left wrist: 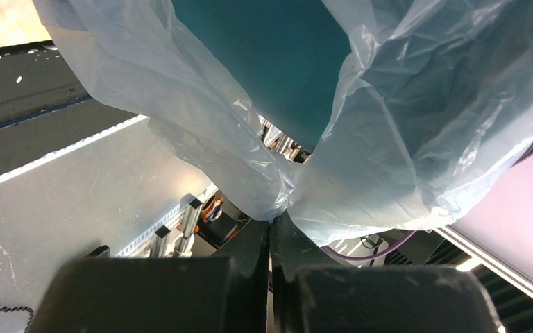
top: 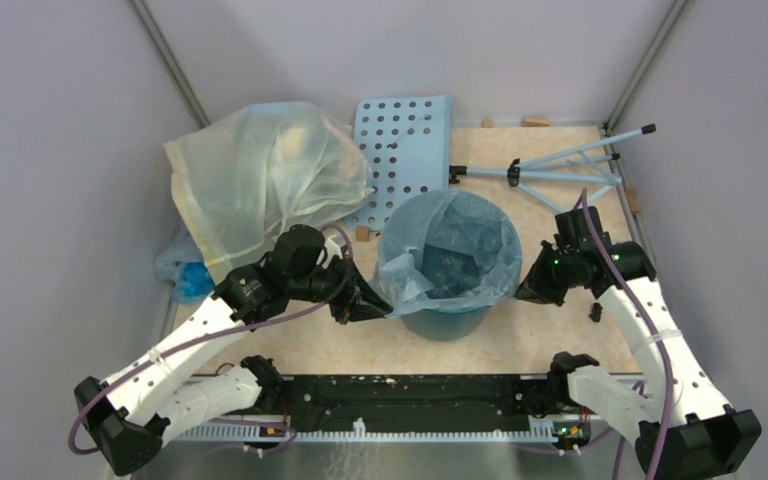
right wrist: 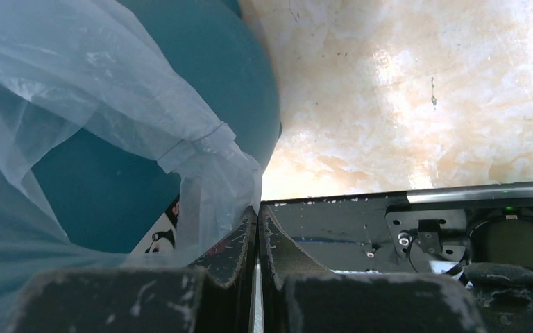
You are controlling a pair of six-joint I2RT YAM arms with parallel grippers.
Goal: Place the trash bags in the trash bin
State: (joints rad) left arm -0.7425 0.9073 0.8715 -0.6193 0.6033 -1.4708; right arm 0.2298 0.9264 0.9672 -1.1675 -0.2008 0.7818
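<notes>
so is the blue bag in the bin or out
In: the pale blue bag lines the teal bin, mouth open, edges draped over the rim.

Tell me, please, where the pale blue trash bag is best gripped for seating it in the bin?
Grip the trash bag at its loose hem hanging outside the rim of the trash bin, coming from the sides, low. The film there is thin and slack, so it pinches flat; the left gripper and right gripper hold it so.

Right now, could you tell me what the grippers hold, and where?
Both pinch the bag by its loose rim outside the bin: left gripper on its left side, right gripper on its right.
</notes>
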